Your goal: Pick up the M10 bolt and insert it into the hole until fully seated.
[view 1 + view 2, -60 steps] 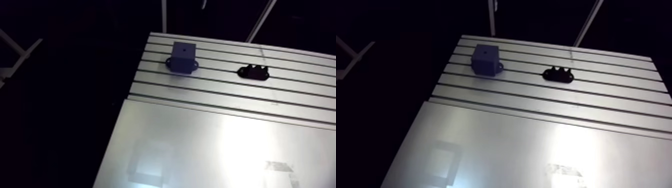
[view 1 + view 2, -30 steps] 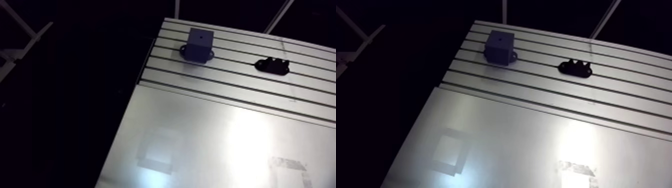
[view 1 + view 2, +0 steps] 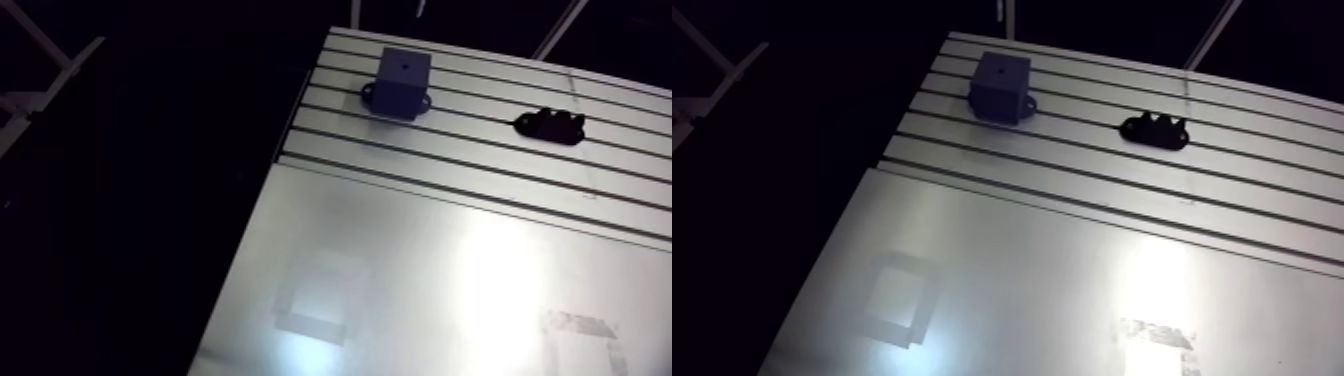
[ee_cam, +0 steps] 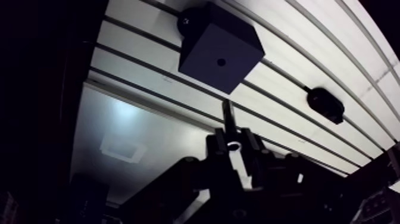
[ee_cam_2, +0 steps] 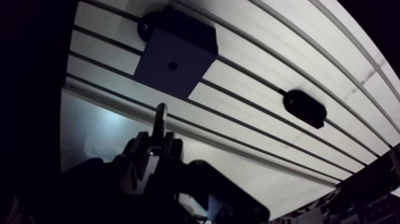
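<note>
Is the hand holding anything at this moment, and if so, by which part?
Yes: the hand is shut on the bolt, gripping it at its rear end. The shank sticks out free ahead, toward the dark block.

No legible text, number, brand or sign is showing. The dark block (image 3: 404,72), the black fixture (image 3: 548,125) at its 3 o'clock and the bench (image 3: 430,250) are presenting no readable marking.
</note>
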Controlling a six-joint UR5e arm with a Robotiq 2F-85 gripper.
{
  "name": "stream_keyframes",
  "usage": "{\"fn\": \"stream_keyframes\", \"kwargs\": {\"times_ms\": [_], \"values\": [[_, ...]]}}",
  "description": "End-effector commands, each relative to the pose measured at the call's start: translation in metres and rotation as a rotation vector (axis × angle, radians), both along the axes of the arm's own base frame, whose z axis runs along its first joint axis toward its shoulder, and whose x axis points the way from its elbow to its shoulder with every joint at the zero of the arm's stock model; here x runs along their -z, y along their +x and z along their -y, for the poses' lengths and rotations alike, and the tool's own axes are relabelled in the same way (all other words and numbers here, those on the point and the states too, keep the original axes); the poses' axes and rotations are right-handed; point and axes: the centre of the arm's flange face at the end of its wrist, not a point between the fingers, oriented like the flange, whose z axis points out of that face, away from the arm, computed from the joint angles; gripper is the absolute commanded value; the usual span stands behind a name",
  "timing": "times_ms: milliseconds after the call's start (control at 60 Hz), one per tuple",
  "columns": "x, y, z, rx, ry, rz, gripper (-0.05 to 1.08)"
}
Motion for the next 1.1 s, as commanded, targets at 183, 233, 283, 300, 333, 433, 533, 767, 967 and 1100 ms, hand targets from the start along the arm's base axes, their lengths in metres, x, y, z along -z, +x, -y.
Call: {"fn": "stream_keyframes", "kwargs": {"times_ms": [183,233,283,300,333,433,533,767,967,1100], "values": [[0.029,-0.007,0.001,-0.001,0.009,0.037,1.08],[0.03,-0.008,0.002,0.0,0.01,0.039,1.08],[0.033,-0.009,0.002,0.0,0.011,0.042,1.08],[0.033,-0.009,0.002,0.0,0.011,0.042,1.08],[0.034,-0.009,0.003,-0.002,0.009,0.044,1.08],[0.037,-0.009,0.003,-0.002,0.01,0.05,1.08],[0.038,-0.009,0.002,0.0,0.012,0.056,1.08],[0.042,-0.006,0.001,0.0,0.016,0.076,1.08],[0.045,-0.004,0.002,-0.002,0.018,0.084,1.08],[0.046,-0.004,0.003,-0.002,0.019,0.085,1.08]]}}
